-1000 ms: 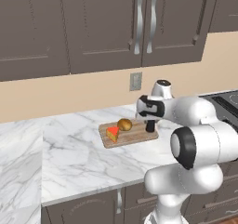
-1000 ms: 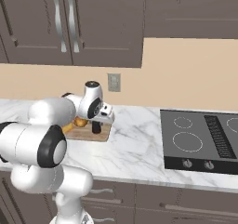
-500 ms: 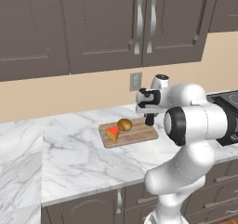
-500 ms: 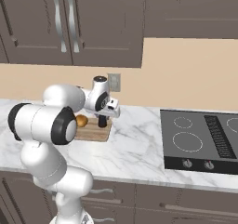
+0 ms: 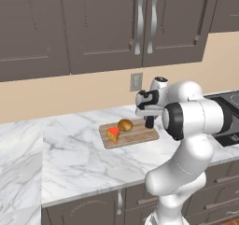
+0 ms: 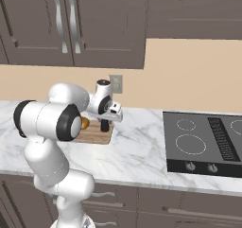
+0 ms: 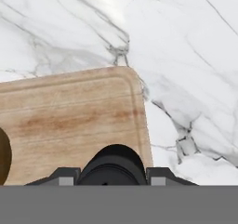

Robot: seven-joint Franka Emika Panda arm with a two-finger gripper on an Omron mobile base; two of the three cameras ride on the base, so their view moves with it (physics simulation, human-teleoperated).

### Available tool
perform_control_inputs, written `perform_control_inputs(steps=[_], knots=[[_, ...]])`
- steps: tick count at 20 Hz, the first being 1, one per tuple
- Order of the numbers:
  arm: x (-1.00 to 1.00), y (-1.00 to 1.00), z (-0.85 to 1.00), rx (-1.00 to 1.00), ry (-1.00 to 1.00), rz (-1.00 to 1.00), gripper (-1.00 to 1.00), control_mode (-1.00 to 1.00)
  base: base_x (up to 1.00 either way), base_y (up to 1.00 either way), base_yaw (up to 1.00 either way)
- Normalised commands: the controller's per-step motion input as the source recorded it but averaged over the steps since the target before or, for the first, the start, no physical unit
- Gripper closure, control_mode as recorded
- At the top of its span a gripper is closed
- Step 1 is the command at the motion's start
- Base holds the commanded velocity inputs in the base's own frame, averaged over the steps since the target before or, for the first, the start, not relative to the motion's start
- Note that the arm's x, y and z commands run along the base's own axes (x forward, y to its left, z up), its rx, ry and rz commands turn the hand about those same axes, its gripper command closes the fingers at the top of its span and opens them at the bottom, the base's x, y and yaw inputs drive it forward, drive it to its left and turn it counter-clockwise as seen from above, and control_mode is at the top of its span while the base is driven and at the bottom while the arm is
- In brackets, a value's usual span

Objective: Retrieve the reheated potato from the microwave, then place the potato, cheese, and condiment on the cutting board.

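The gripper clasps the black condiment upright just above the cutting board, beside potato and cheese.

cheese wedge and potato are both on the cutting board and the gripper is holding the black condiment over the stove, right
Not the stove. In the hand view the gripper holds the condiment over the cutting board's corner. The cheese wedge and potato do lie on the board.
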Motion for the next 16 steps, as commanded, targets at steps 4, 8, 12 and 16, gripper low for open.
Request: perform_control_inputs(steps=[4,8,12,16], knots=[[0.01,0.06,-0.19,0.00,0.00,0.00,1.00,-1.00,0.00,0.00,0.00],[0.00,0.17,-0.09,0.00,0.00,0.00,1.00,-1.00,0.00,0.00,0.00],[0.00,0.29,-0.15,0.00,0.00,0.00,1.00,-1.00,0.00,0.00,0.00],[0.04,0.21,-0.25,0.00,0.00,0.00,1.00,-1.00,0.00,0.00,0.00]])
